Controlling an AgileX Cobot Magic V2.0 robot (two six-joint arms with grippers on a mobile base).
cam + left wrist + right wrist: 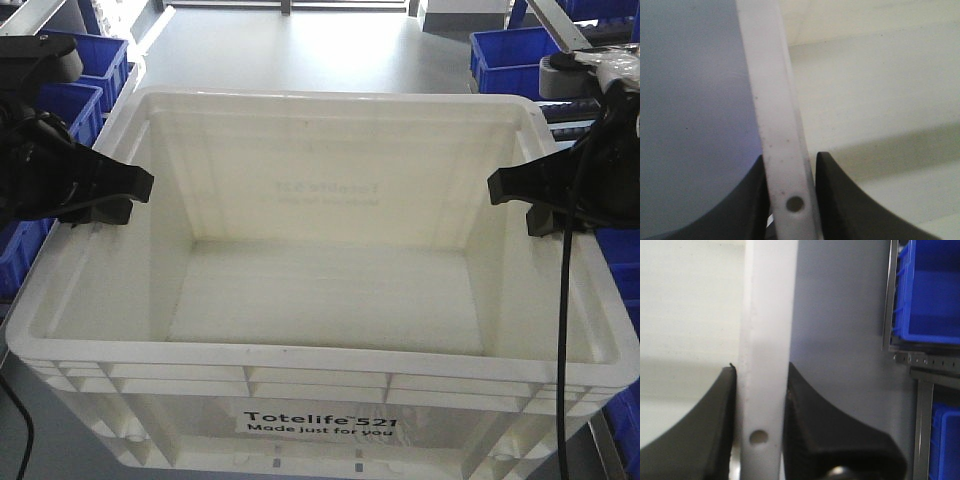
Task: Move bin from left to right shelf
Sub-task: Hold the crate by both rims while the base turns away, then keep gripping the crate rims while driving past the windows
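Bin [320,300] filled the front view, its near wall with the black print [318,422] closest to the camera. It sat between the two arms in the gap between the racks of blue bins. Whether it rested on something or hung clear could not be told.

It was empty, so probably light for its bulk. The ribbed rim [300,357] looked stiff, and the smooth plastic looked likely to slip. The side rims, opposite each other, seemed the sensible hold, and both were taken.

The left end effector [138,195] was clamped on the left rim, and its wrist view showed one finger [752,210] pressed against each face of the wall. The right end effector [512,203] pinched the right rim the same way, with a finger [700,430] tight on each side. With only two narrow pinch points, the bin could swing or tip about the line between them, so level, matched motion of both arms looked necessary.

Room at the sides was tight. A blue bin [95,70] stood near the left rim. On the right, a metal shelf upright [887,295] and another blue bin [930,290] lay just beyond the end effector. Past the far wall a bare grey surface [300,50] offered the most open space.
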